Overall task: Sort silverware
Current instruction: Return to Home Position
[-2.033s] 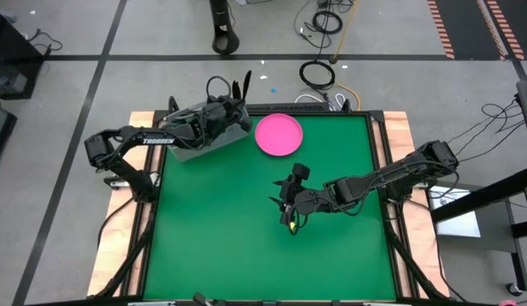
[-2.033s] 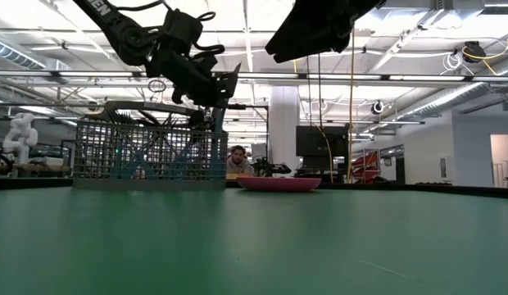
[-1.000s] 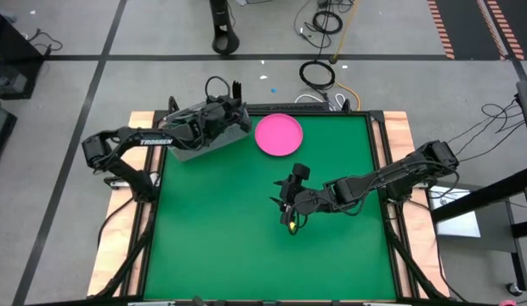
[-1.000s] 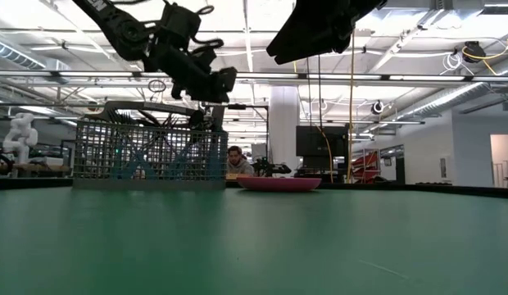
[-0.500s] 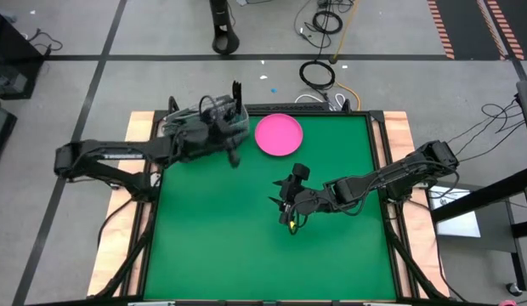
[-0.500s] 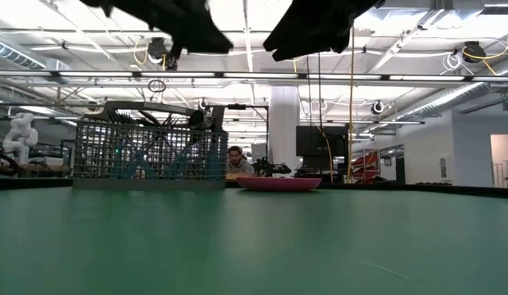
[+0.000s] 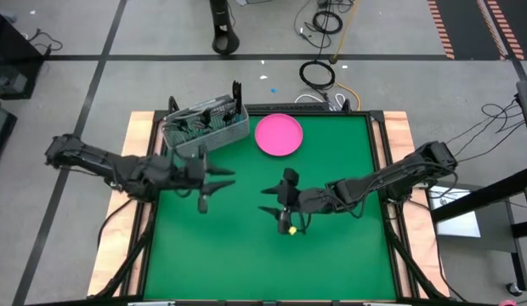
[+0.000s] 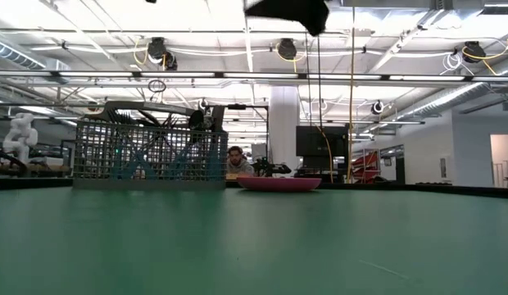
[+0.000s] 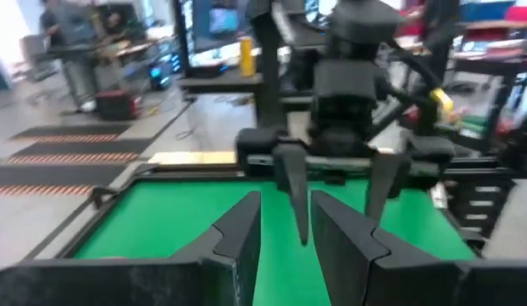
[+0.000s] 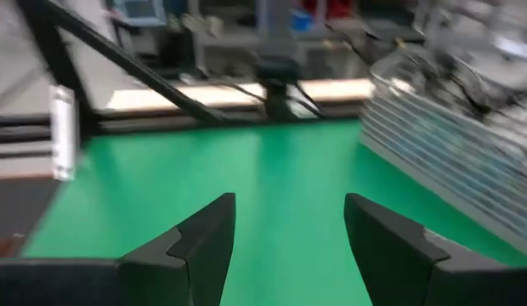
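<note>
2 spread: l pincer (image 9: 285, 208), r pincer (image 10: 289, 208)

Basket (image 7: 204, 129) on counter (image 7: 331, 255), far-left corner. Silverware (image 7: 198, 119) standing in basket. Plate (image 7: 278, 134) just right of basket at far edge, not touching it. Left claw (image 7: 219, 180) over left-centre of counter, in front of basket. Right claw (image 7: 269, 202) over mid counter, in front of plate. Claws face each other, near, not touching. Low view: person (image 8: 235, 160) in room behind counter, between basket and plate.
</note>
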